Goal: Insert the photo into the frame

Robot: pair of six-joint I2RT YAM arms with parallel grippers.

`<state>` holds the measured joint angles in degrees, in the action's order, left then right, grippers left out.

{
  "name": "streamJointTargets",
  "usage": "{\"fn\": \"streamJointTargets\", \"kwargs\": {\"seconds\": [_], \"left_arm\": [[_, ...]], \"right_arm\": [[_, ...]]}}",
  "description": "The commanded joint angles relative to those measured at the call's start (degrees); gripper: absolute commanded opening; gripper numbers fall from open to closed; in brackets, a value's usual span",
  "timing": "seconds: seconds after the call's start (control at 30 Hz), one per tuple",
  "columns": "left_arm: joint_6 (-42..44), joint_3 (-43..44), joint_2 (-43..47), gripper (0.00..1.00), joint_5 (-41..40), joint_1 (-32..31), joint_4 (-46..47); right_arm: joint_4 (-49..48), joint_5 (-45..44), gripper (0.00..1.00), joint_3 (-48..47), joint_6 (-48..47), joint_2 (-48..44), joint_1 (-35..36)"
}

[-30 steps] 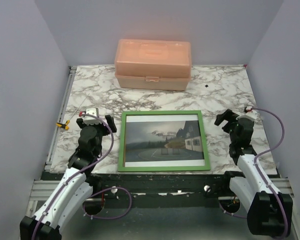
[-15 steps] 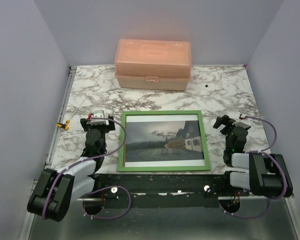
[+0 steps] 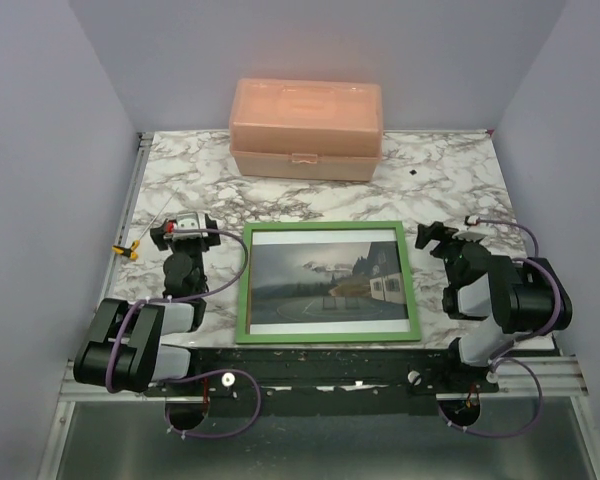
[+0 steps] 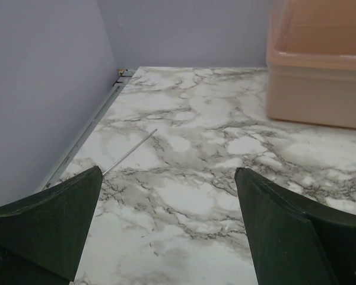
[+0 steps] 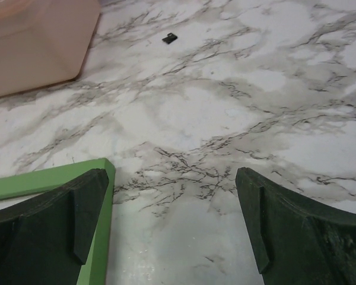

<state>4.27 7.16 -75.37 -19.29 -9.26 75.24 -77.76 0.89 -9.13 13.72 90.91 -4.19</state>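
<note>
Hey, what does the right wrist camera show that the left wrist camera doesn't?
Only the right wrist view shows a corner of the green frame and a small black speck on the marble table. Only the left wrist view shows a thin metal rod and the side wall. Both show the peach box, that table and their own fingers spread open, holding nothing.

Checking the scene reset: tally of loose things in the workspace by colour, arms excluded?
Green: 1, the frame
Grey with white border: 1, the photo, lying inside the frame
Peach: 1, the plastic box
Black: 1, a small scrap
Yellow-ended metal: 1, a thin rod at the left edge
Total: 5
</note>
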Motion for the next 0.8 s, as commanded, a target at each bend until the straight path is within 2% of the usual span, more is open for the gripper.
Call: {"fn": "streamJointTargets", "kwargs": {"seconds": [0.0,0.03,0.1,0.2,0.3,0.37,0.43,0.53,0.77], "left_arm": [[-3.5,2.6,0.7,0.99,-1.9,0.9,-2.9],[-3.6,2.7,0.8,0.98,-1.8,0.9,-3.3],[-3.9,3.5,1.0,0.99,-0.9,1.2,-5.2],[-3.8,3.5,1.2,0.99,0.8,1.6,-6.0],[-3.4,2.3,1.2,0.98,0.8,1.5,-3.3],[-3.4,3.1,1.0,0.98,0.5,1.4,-4.6],[-4.0,4.0,1.3,0.99,0.2,1.8,-7.0],[-4.0,3.2,1.0,0.98,-0.8,1.7,-4.5],[-5.6,4.9,1.5,0.99,1.4,2.8,-9.1]], "right_arm": [[2.7,6.9,1.00,-3.7,-4.7,1.1,0.6],[-3.4,7.1,1.00,-2.9,-3.7,3.5,1.1],[-0.3,6.2,1.00,-2.1,-4.1,1.0,1.1],[-3.7,7.6,1.00,-2.5,-3.4,3.2,1.0],[2.8,10.4,1.00,-4.4,-6.2,1.8,1.1],[-1.2,10.8,1.00,-3.4,-5.3,2.8,1.1],[0.8,11.0,1.00,-4.1,-5.9,2.5,1.1],[-0.2,11.4,1.00,-3.7,-5.9,2.7,1.0],[0.2,11.4,1.00,-3.9,-6.0,2.6,1.0]]}}
